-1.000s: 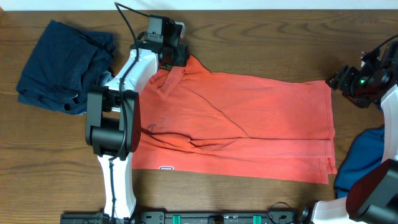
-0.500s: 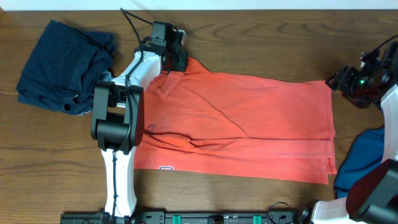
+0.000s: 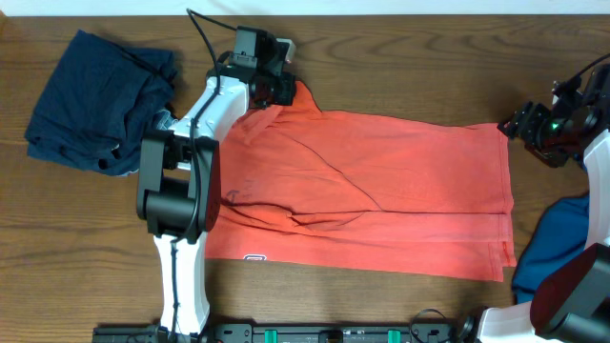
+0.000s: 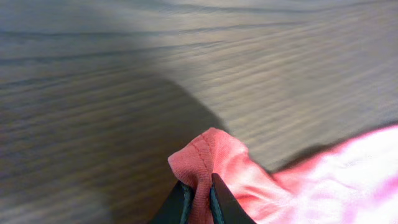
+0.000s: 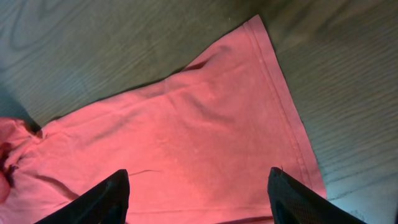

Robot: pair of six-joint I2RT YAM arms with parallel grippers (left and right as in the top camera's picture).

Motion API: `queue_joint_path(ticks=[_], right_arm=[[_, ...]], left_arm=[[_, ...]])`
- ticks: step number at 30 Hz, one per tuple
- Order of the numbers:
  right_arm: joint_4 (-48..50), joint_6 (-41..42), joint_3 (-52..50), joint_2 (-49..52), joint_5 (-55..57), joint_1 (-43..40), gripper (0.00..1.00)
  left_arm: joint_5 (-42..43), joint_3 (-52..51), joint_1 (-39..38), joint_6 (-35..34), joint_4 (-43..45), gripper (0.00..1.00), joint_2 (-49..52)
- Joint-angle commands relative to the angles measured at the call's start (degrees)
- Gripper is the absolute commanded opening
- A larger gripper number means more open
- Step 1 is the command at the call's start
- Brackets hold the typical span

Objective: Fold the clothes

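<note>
Coral-red T-shirt point(image 3: 381, 181) corner is pinched in the left pincer point(image 4: 200, 188); right pincer point(image 5: 199, 174) hangs spread near its opposite corner.

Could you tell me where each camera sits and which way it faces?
Overhead: above the table, looking down on the coral T-shirt, left arm and right arm.
Left wrist: low, facing the left end effector shut on the shirt's edge.
Right wrist: above the shirt's corner, looking down past the open right end effector.
Shared: the shirt.
</note>
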Motion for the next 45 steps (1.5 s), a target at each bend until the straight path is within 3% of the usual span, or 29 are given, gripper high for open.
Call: queue_joint_path(ticks=[1,15,16,20,22,24,32,35,40,45], right_arm=[[-0.33,-1.27,-0.15,0.17,0.00,0.52,0.69],[0.04,-1.66,-0.15,0.17,0.00,0.52,0.70],[0.04,-1.64,-0.15,0.17,0.00,0.52,0.70],[0.07,-1.66,-0.15,0.17,0.00,0.52,0.70],[0.04,-1.66,-0.15,0.17,0.00,0.52,0.70],[0.02,-1.66,-0.15,0.17,0.00,0.52,0.70],[0.07,-1.66,-0.15,0.17,0.00,0.52,0.71],[0.02,-1.66,-0.15,0.17,0.00,0.52,0.71],[-0.13,-1.66,-0.15,0.17,0.02,0.52,0.71],[-0.50,-1.66,-0.15,0.17,0.00,0.52,0.71]], left_arm=[[2.67,0.68,-1.66,0.22,-2.21,0.11,-4.28],[-2.95,0.66,-3.37,0.98,-25.05,0.14,-5.88],[-2.95,0.61,-3.76,0.98,-26.29,0.17,-5.88],[-2.97,0.61,-5.60,1.75,-29.18,0.53,-5.88],[-2.99,0.61,-5.97,2.01,-29.53,0.64,-5.99],[-3.10,0.63,-5.90,2.01,-29.79,0.67,-6.38],[-14.21,0.63,-1.95,-0.46,-35.34,0.68,-13.22],[-17.55,0.61,0.87,-4.50,-37.68,0.68,-15.89],[-15.93,-0.98,4.85,-8.52,-39.74,0.60,-15.21],[-9.97,-6.73,5.49,-10.40,-39.63,0.60,-13.81]])
